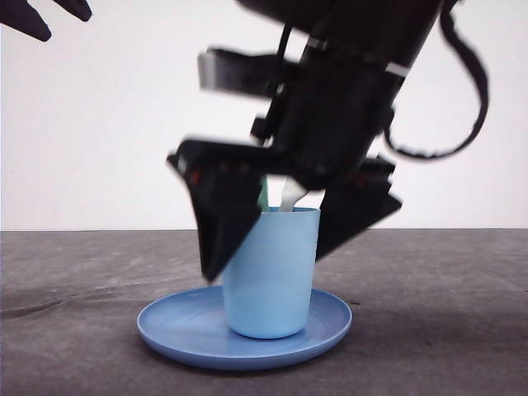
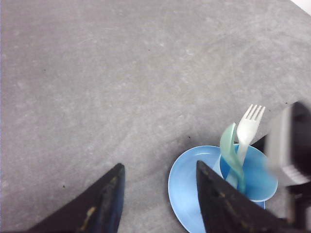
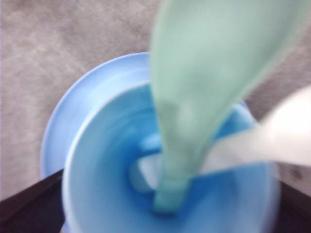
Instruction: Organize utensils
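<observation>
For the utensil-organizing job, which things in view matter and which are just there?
Belongs to the job:
- white fork, standing in the cup
- mint-green spoon, standing in the cup beside it
- light blue cup, holding both utensils

Just there:
- round blue plate under the cup
- grey table

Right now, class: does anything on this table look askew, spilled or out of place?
Nothing stands out. The fork and spoon stand handle-down in the cup, which sits upright on the plate. Nothing looks spilled.
</observation>
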`<state>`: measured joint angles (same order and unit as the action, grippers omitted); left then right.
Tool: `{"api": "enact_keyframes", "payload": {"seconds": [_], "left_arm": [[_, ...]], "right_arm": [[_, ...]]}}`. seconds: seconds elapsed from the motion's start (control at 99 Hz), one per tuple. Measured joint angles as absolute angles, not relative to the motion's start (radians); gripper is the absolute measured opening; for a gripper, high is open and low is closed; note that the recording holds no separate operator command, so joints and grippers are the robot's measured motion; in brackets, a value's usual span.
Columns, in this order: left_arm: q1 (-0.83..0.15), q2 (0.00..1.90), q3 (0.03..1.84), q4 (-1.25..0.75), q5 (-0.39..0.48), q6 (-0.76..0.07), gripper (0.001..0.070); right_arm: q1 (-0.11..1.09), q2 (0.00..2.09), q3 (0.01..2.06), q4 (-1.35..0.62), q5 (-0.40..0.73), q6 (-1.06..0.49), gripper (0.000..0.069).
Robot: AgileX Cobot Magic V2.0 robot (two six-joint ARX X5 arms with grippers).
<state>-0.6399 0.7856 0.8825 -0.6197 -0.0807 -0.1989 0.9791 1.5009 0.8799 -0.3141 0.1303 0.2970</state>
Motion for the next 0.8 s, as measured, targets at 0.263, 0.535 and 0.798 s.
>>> {"api": "enact_keyframes", "payload": {"seconds": [0.263, 0.535, 0.798], "left_arm": [[-0.640, 0.781, 0.883, -0.618, -0.081, -0.199, 0.0276], [-0.640, 0.669, 0.883, -0.625, -0.081, -0.199, 0.0276], [-0.640, 0.507, 0.883, -0.734, -0.081, -0.200, 0.0276]], "right_arm": [[0.995, 1.225, 0.880, -0.419, 0.130, 0.297, 0.0648], [0.995, 0.888, 0.880, -0.431, 0.204, 0.301, 0.0648], [0.995, 0.708, 0.880, -0.489, 0.270, 0.305, 0.0648]]}}
